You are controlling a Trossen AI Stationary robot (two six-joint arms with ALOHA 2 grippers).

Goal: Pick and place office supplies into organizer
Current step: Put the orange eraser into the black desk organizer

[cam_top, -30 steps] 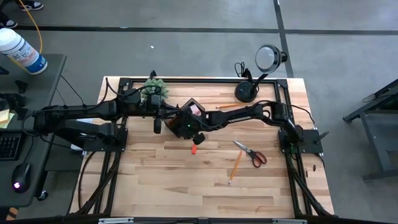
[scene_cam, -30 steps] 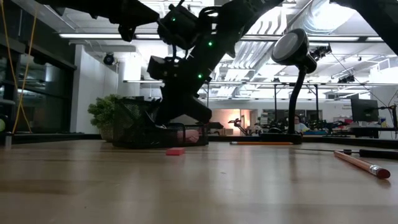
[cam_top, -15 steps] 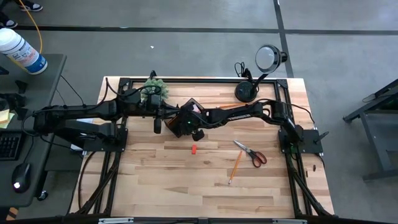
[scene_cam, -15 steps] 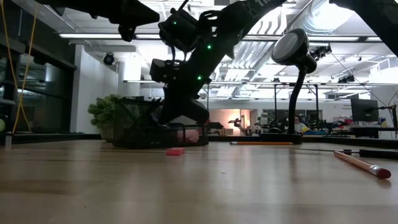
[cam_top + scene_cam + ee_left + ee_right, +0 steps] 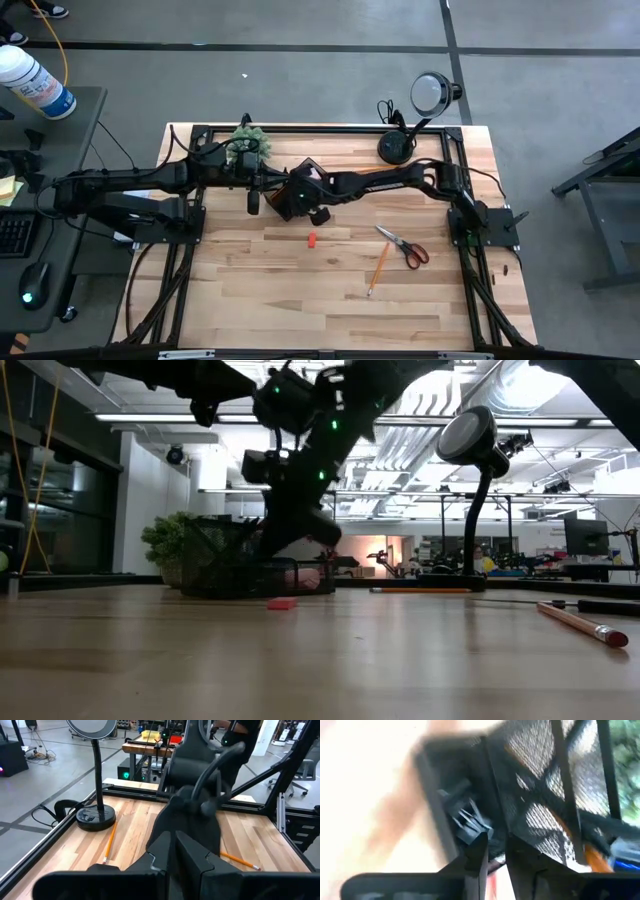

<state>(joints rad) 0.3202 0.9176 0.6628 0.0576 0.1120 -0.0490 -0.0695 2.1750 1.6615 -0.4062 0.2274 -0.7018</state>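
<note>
wooden planks make up the table (image 5: 300,290), with bare concrete floor all around it and a long bright workshop showing behind in the low view. both dark arms reach in to meet near the back middle, over the organizer (image 5: 225,565), a black mesh box that stands just in front of a green plant (image 5: 251,141).

the right gripper (image 5: 492,847) is down at the organizer, its fingers a narrow gap apart with nothing between them that i can see; its wrist view looks straight into the mesh walls, where a small black clip (image 5: 469,822) lies in one compartment and something orange (image 5: 592,855) shows through the mesh (too blurred to name). the left gripper (image 5: 172,850) hovers high above the table, fingers pressed together and empty.

out on the open boards lie a small red-orange block (image 5: 312,240) close in front of the box, red-handled scissors (image 5: 403,247) and a pencil (image 5: 378,267) just beside the scissors. another pencil (image 5: 108,839) lies close to the round base of the black lamp (image 5: 410,125) at the back right of the table. a pink pad (image 5: 308,576) seems to show low inside the organizer in the low view.
</note>
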